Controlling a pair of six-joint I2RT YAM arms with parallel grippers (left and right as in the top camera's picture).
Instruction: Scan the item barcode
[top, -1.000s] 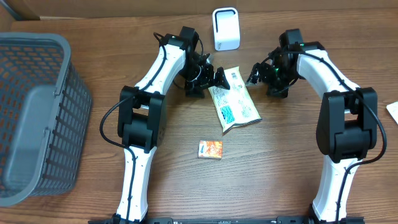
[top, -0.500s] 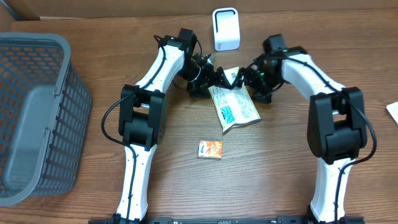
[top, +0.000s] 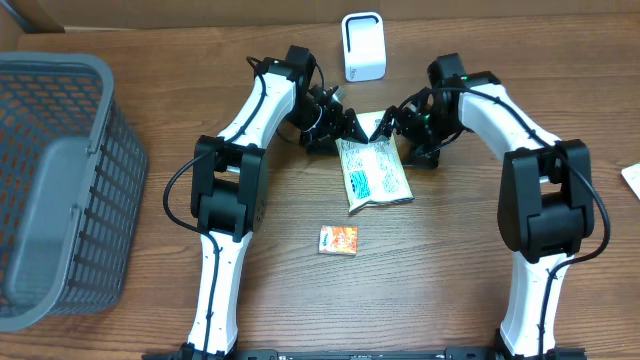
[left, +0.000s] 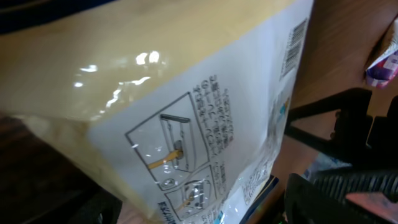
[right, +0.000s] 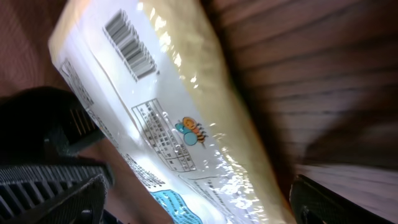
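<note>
The right pincer (top: 386, 124) has swung in over the top edge of the packet (top: 375, 172), fingers spread wide either side, nothing gripped. The left pincer (top: 355, 127) is narrowing on that same end; pinching yet? Can't tell. The packet has swivelled straighter on the worktop (top: 450, 290), just below the scanner (top: 362, 46), barcode (right: 130, 43) facing up. A lift looks close.

packet (left: 186, 93): glossy, cream and white, filling most of my view.
barcode (left: 296, 46): on the packet's white face, toward its far right corner.
diagrams (left: 168, 146): line drawings with small text I cannot read.
my fingers (left: 339, 190): black, low left and low right, packet between them; whether they touch it is unclear.
table (left: 348, 31): brown wood, far right.
</note>
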